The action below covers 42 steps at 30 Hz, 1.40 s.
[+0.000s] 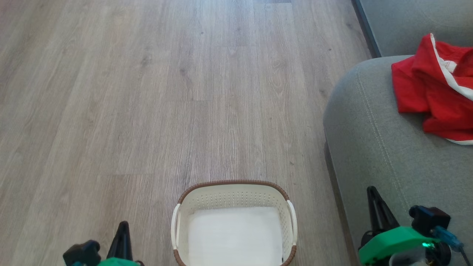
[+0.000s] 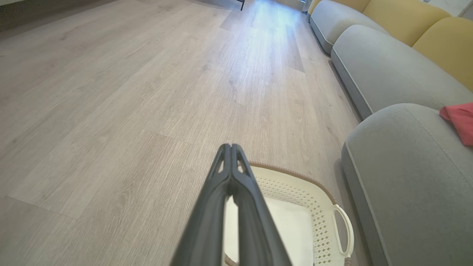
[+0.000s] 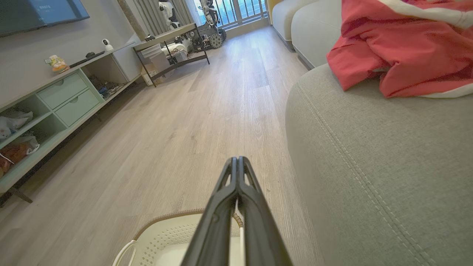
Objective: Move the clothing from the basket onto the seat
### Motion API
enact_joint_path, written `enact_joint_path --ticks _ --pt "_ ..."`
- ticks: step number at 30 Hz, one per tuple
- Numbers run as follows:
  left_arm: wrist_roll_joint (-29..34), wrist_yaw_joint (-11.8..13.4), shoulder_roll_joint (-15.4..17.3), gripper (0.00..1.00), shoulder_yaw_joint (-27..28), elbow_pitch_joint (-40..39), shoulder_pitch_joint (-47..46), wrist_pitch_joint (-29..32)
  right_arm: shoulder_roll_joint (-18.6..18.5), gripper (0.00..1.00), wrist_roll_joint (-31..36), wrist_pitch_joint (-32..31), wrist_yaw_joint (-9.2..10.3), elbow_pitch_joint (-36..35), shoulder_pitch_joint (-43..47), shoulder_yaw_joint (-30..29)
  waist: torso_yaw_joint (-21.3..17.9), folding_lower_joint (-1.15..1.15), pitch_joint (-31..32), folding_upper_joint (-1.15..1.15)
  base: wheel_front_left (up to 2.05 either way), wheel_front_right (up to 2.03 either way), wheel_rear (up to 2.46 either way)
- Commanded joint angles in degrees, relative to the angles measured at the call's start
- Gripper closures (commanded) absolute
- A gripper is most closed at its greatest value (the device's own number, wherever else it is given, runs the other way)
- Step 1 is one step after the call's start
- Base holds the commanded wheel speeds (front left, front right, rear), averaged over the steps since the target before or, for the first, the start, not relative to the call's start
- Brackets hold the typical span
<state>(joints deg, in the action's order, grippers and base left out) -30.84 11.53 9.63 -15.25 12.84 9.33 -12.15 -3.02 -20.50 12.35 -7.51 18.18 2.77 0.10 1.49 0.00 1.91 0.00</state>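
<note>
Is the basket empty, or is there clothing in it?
Empty where visible: the basket holds just a white liner; the clothing lies on the seat.

Floor [image 1: 147, 92]: pale grey-brown wood-look planks. Along the wall in the right wrist view, a dark TV screen [image 3: 37, 13] hangs above a long low cabinet [image 3: 44, 129] with two pale green drawers [image 3: 70, 98] and open shelves holding bags [image 3: 14, 122]. On the cabinet top: small white camera [image 3: 107, 44], colourful figurine [image 3: 58, 63], dark remote-like item [image 3: 88, 55]. Beyond it, a black-framed table [image 3: 170, 35]. Yellow back cushions [image 2: 406, 22] are seen in the left wrist view.
</note>
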Motion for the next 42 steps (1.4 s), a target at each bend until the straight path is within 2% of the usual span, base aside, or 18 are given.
enact_joint_path --ticks 1,42 --pt "-1.7 -0.7 0.1 1.0 1.7 -1.5 -3.1 0.5 0.0 1.0 -2.1 -0.8 0.0 -2.2 -3.1 -0.4 0.0 0.0 0.0 0.0 0.0 0.0 0.0" --pt "-24.2 -7.5 -2.0 1.0 8.6 -0.5 -7.7 6.8 0.0 1.0 -27.9 -7.4 0.01 -2.9 -5.2 -2.7 -0.6 0.0 -0.8 0.0 0.0 0.0 0.0"
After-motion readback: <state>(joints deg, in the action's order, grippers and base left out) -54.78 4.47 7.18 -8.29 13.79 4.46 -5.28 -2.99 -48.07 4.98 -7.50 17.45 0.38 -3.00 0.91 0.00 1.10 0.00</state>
